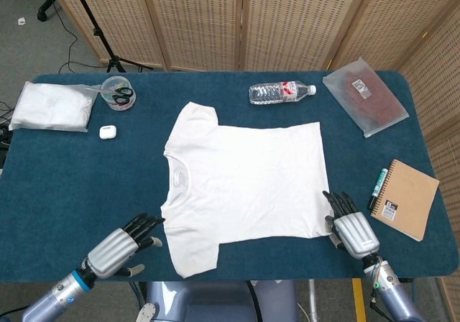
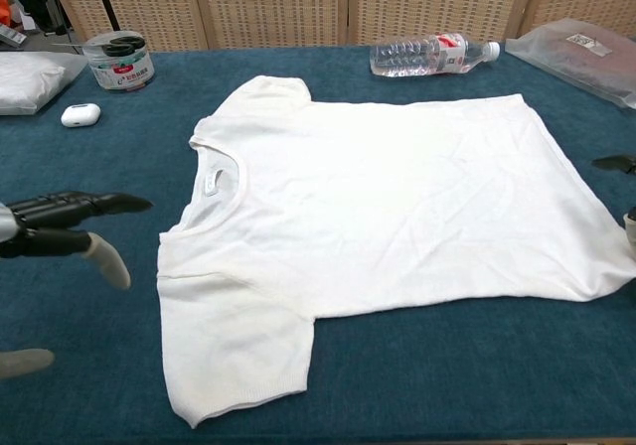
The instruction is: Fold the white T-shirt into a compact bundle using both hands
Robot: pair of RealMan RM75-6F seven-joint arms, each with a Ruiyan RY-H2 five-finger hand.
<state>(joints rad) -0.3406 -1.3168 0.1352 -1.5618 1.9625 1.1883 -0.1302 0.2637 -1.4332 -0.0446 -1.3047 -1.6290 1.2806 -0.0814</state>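
The white T-shirt (image 1: 244, 182) (image 2: 383, 217) lies flat on the blue table, collar to the left, hem to the right. My left hand (image 1: 122, 246) (image 2: 65, 228) hovers open just left of the near sleeve, fingers stretched toward it, apart from the cloth. At the shirt's near hem corner sits my right hand (image 1: 350, 225), fingers spread; in the chest view only its fingertips (image 2: 628, 222) show at the right edge, touching the hem corner. Neither hand holds the cloth.
A water bottle (image 1: 280, 92) lies beyond the shirt. A bagged item (image 1: 365, 95) sits far right, a notebook (image 1: 406, 198) and marker (image 1: 376, 187) near right. A white packet (image 1: 50, 106), tub with scissors (image 1: 116, 92) and earbud case (image 1: 108, 131) stand far left.
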